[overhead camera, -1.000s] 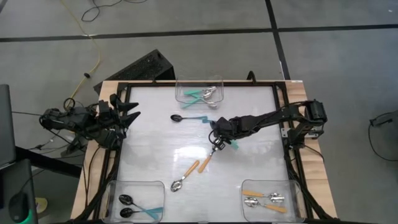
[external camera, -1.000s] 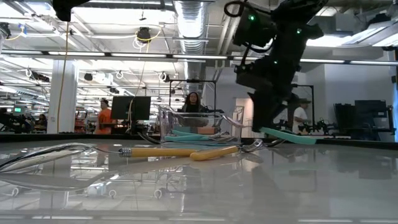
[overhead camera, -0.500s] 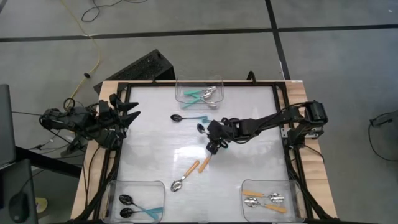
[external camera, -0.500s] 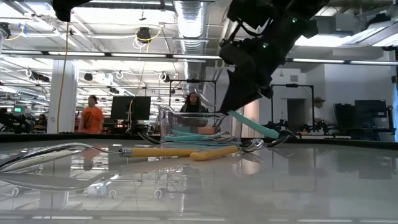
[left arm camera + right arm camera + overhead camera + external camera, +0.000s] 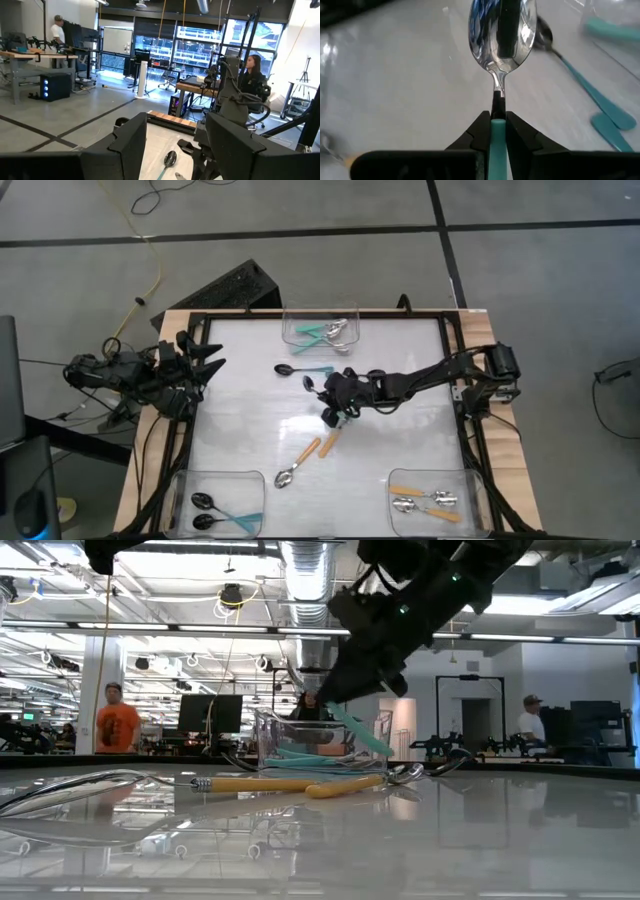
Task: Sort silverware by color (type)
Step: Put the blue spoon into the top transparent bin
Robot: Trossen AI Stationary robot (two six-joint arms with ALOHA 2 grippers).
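**Silverware: one teal-handled spoon held above mid-table, the rest loose or in bins**

The silverware is spread over the white table (image 5: 400,450). The right gripper (image 5: 330,405), reaching in over the middle of the table, is clamped on a silver-bowled spoon with a teal handle (image 5: 501,40). The right wrist view shows its two dark fingers (image 5: 480,132) pressed narrowly against the teal handle, with the shiny bowl sticking out ahead of them. In the low view the teal handle slants down from the gripper, clear of the tabletop, in front of the far bin.

Just beyond that gripper, a black-bowled spoon with a teal handle (image 5: 303,369) lies loose on the table, near the clear bin at the far edge (image 5: 320,330), which holds several teal-handled spoons with silver bowls. Nearer the front, two orange-handled spoons (image 5: 305,455) lie loose side by side, close to the held spoon's position but apart from it.

The front-left bin (image 5: 215,498) contains two black-bowled spoons with teal handles. The front-right bin (image 5: 435,498) contains orange-handled spoons with silver bowls.

The left gripper (image 5: 205,365) waits at the table's left edge, well apart from all spoons; its fingers (image 5: 132,142) stand parted, with nothing between them.

People show in the room beyond the table.
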